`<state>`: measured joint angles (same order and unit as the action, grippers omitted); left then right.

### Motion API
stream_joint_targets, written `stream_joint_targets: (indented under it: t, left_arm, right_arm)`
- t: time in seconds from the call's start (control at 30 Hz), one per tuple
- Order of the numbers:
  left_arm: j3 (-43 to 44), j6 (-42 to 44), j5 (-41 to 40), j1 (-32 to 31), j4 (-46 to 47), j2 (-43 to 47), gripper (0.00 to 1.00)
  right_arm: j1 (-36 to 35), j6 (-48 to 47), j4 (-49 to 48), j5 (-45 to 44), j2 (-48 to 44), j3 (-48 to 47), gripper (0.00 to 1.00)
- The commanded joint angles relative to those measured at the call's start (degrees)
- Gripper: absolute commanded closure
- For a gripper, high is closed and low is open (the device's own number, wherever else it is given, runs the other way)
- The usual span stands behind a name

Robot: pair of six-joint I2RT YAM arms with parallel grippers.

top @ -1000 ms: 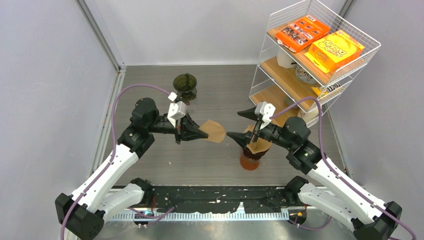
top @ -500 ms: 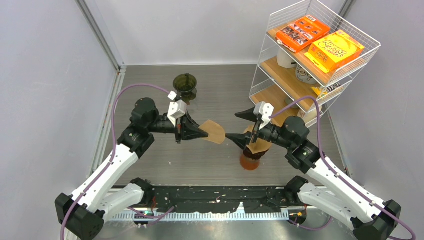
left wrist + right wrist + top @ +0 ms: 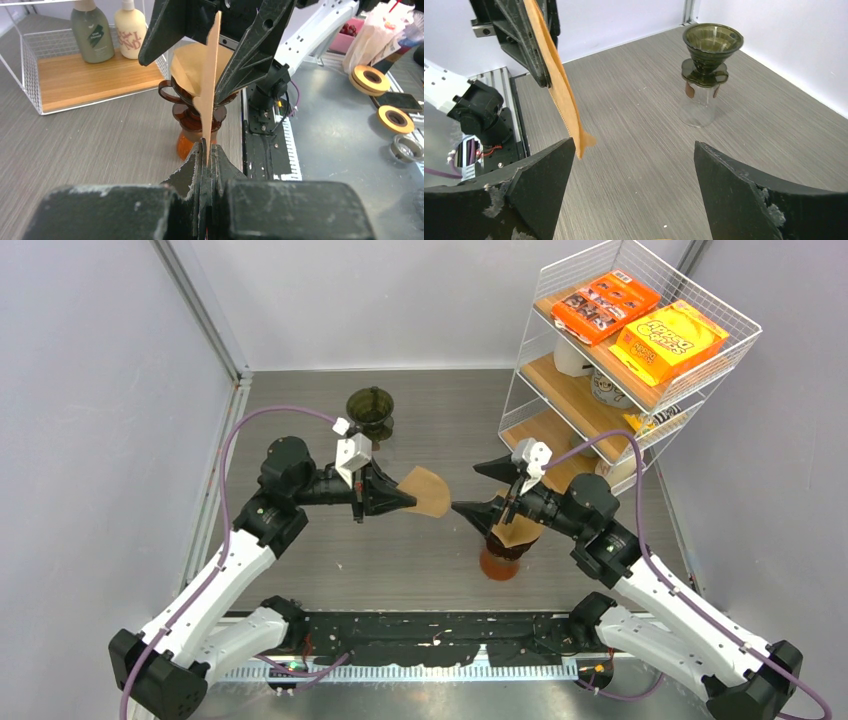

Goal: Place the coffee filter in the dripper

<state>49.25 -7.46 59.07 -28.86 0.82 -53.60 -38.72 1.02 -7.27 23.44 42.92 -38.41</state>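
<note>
The left gripper [image 3: 408, 502], clamped tight on 1 coffee filter [image 3: 428, 490], has shifted it slightly, still right beside the wide-open, empty right gripper [image 3: 467, 488], so carrying it to the dark dripper [image 3: 371, 406] seems next.

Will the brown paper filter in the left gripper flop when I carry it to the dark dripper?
Probably not: the brown paper filter stands straight out of the shut left gripper, pinched by one edge. It looks thin and light, so quick moves may flutter it. One corner curls in the right wrist view, so it likely crumples if pressed.
</note>
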Motion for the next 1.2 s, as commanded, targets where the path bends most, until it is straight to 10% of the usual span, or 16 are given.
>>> stream_joint_targets:
  t: [0.0, 1.17]
  left_arm:
    - [-0.24, -3.1, -2.63, 0.23, 4.83, 0.97, 1.0]
    - [-0.39, -5.61, -3.75, 0.21, 5.39, 0.01, 1.0]
  right_arm:
    - [0.19, 3.18, -2.68, -6.45, -1.17, 0.81, 0.04]
    - [0.16, 7.83, -8.55, 0.08, 1.14, 1.64, 0.05]
